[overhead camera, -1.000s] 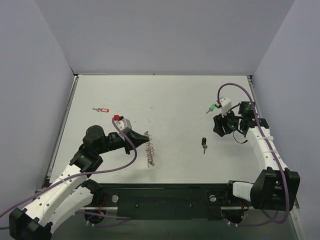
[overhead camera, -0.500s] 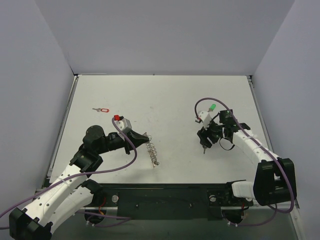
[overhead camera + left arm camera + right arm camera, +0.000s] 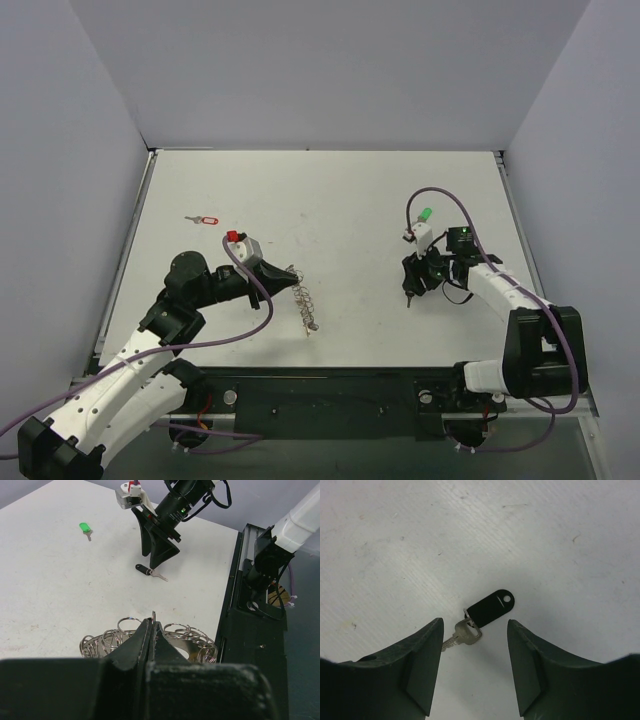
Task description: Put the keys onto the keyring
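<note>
My left gripper [image 3: 291, 277] is shut on one loop of the keyring [image 3: 306, 305], a silver ring strung with many small split rings that trails from the jaws toward the near edge. In the left wrist view the keyring [image 3: 192, 635] spreads on both sides of the closed left gripper [image 3: 152, 624]. My right gripper [image 3: 409, 286] stands open just over a silver key with a black tag [image 3: 490, 607], which lies on the table between its fingers [image 3: 427, 655]. That black-tagged key [image 3: 150, 573] touches neither finger.
A green-tagged key [image 3: 425, 215] lies on the white table behind the right gripper. A red-tagged key [image 3: 205, 220] lies at the back left. Grey walls close in three sides. A black rail [image 3: 330, 400] runs along the near edge.
The right arm swung left and nearer, from beside the green-tagged key to over the black-tagged key. The dangling keyring shifted slightly right. The left arm stayed put.
</note>
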Robot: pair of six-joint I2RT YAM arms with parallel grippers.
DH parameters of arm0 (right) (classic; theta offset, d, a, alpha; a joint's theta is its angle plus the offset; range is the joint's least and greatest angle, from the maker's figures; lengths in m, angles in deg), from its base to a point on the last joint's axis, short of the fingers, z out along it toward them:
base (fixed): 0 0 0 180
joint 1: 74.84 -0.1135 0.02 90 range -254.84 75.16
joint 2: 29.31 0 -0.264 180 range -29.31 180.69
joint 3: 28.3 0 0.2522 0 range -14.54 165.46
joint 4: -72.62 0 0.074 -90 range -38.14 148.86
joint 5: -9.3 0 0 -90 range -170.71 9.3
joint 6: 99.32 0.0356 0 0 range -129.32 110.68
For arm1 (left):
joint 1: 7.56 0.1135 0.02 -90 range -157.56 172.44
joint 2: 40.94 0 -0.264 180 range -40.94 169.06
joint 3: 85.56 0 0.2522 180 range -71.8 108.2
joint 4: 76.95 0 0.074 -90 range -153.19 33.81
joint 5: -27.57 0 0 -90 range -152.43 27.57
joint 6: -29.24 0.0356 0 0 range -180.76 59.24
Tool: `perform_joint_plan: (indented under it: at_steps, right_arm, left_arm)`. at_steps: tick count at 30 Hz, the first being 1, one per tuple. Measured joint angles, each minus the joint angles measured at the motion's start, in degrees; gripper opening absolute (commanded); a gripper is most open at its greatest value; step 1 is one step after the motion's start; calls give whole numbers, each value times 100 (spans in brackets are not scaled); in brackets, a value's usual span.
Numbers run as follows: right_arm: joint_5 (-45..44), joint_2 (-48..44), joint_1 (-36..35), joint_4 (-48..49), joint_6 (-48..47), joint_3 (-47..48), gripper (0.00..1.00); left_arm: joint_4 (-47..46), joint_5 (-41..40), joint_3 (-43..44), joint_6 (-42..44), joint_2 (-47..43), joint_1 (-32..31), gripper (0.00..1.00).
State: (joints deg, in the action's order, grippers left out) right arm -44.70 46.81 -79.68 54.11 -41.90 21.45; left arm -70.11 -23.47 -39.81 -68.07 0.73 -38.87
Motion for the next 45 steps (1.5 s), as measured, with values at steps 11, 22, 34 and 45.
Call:
perform_joint_plan:
  at_steps: [11,22,34,45]
  right_arm:
    - [57,249,221,-39,428,81,38]
    - [116,575,221,-428,269,389,36]
    - [26,780,76,-791,61,579,33]
    - [-133,909,-90,-951,-50,752,31]
  left_arm:
    - [-17,35,0,-7,0,0,0]
    - [-17,35,0,-17,0,2,0]
    - [-17,35,0,-22,0,4,0]
    - [-17,35,0,-50,0,2,0]
